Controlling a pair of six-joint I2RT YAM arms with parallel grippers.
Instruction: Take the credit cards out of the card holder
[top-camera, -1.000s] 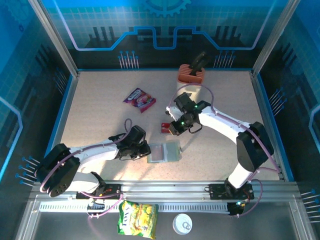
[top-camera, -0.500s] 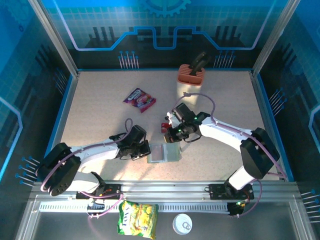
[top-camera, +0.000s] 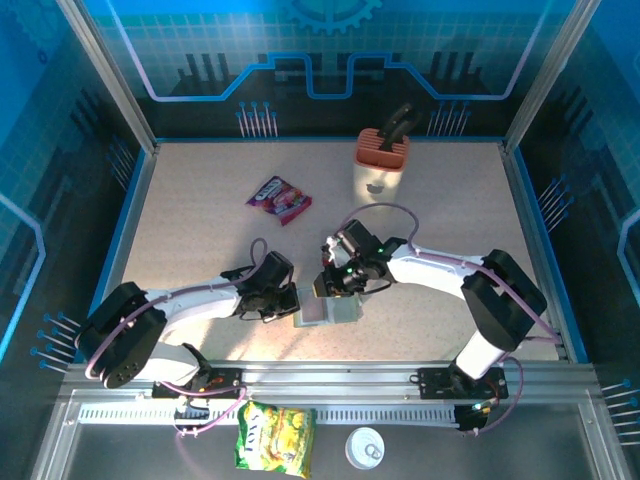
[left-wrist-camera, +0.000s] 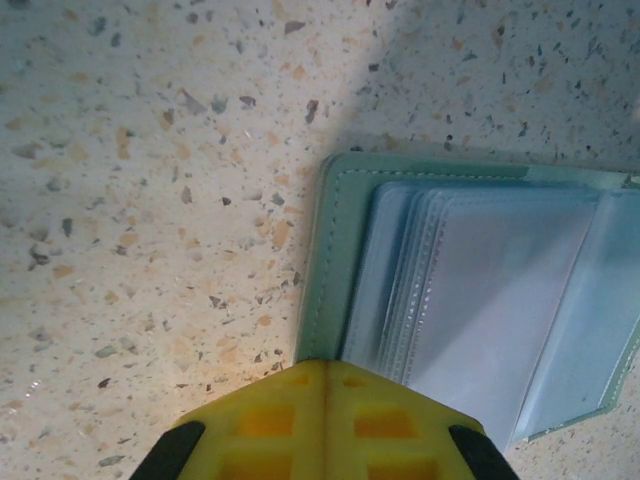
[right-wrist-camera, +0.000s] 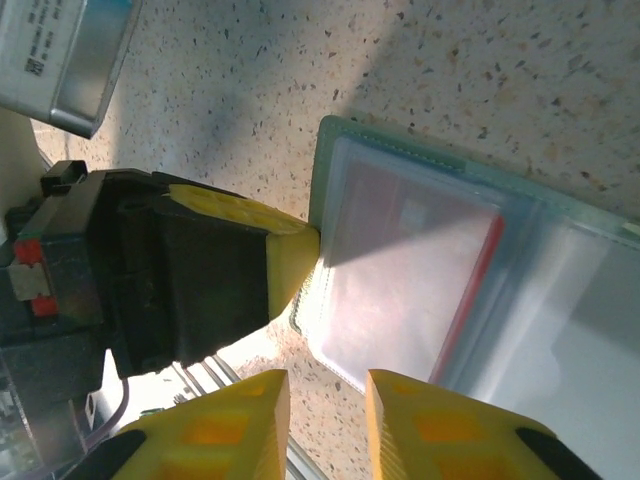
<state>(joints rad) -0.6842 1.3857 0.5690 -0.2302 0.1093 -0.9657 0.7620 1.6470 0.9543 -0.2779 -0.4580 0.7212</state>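
a: state of the card holder (right-wrist-camera: 395, 142)?
b: open and flat on the speckled table (right-wrist-camera: 500, 70), clear pockets facing up. a red card (right-wrist-camera: 470, 290) sits in one pocket, one long edge showing.
a: contact points?
b: left gripper (right-wrist-camera: 290, 262), tips together, touches the holder's left edge. right gripper (right-wrist-camera: 328, 400) is at the frame's bottom beside the holder, fingers slightly apart. whether it touches cannot be told.

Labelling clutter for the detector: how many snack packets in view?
2. A purple-red snack packet lies on the table, far left of centre; a yellow-green snack packet lies on the near ledge off the table. The arms could hide others.
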